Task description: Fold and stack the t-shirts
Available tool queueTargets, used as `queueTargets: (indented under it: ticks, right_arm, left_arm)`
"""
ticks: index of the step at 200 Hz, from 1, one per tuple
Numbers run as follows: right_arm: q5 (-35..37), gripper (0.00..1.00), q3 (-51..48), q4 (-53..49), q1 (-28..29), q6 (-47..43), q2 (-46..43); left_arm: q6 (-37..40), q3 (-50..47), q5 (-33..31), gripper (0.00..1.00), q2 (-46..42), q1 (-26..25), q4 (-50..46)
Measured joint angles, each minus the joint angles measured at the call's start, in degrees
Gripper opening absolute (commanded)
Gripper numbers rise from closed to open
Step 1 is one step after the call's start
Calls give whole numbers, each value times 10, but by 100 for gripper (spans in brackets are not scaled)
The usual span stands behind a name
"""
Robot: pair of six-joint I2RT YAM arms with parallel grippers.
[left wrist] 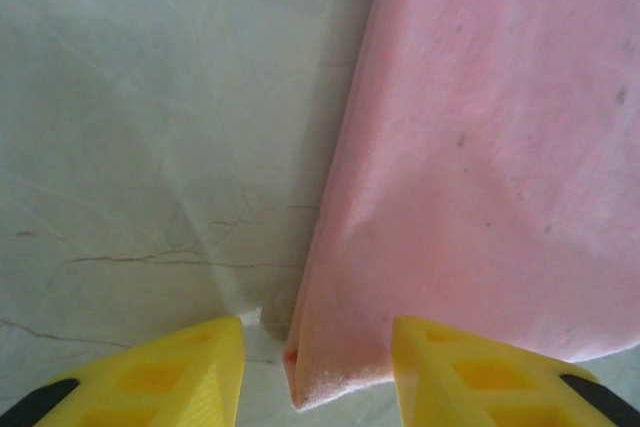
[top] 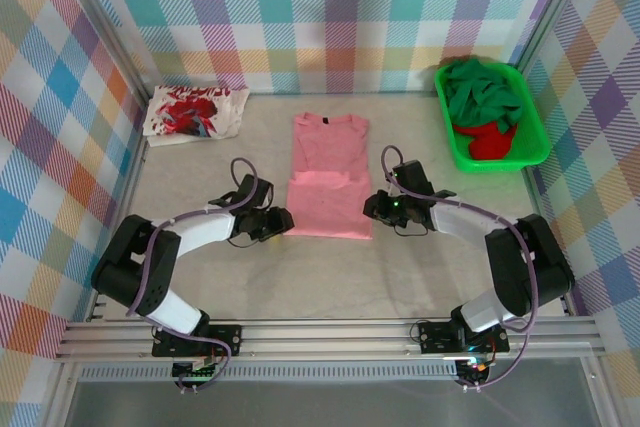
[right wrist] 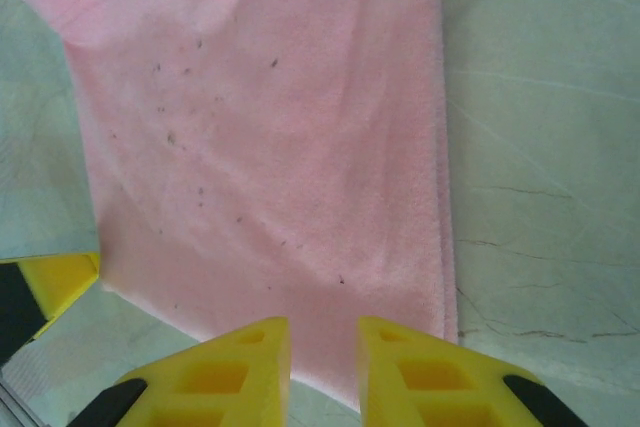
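Note:
The salmon-pink t-shirt (top: 330, 175) lies flat in the middle of the table, collar away from me, with its lower part doubled over. My left gripper (top: 281, 221) sits at its near left corner, open; in the left wrist view the folded corner (left wrist: 330, 367) lies between the spread yellow fingers (left wrist: 318, 332). My right gripper (top: 374, 209) is at the near right corner, open with a narrower gap, and the pink hem (right wrist: 330, 347) lies flat in that gap (right wrist: 325, 332). The white t-shirt with red print (top: 195, 112) lies folded at the back left. Dark green (top: 482, 92) and red (top: 492, 140) t-shirts are bunched in the tray.
The bright green plastic tray (top: 535, 137) stands at the back right against the checked wall. Checked walls close in the table on three sides. Bare grey table (top: 330, 277) lies between the pink shirt and the arm bases. A left fingertip (right wrist: 60, 282) shows in the right wrist view.

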Motion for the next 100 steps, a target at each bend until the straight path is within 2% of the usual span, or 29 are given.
queueTargets:
  ticks: [41, 100]
  right_arm:
    - [3, 24, 0, 0, 0, 0, 8]
    - [3, 24, -16, 9, 0, 1, 10]
  left_arm:
    - [0, 19, 1, 41, 21, -13, 3]
    - [-2, 36, -3, 12, 40, -18, -8]
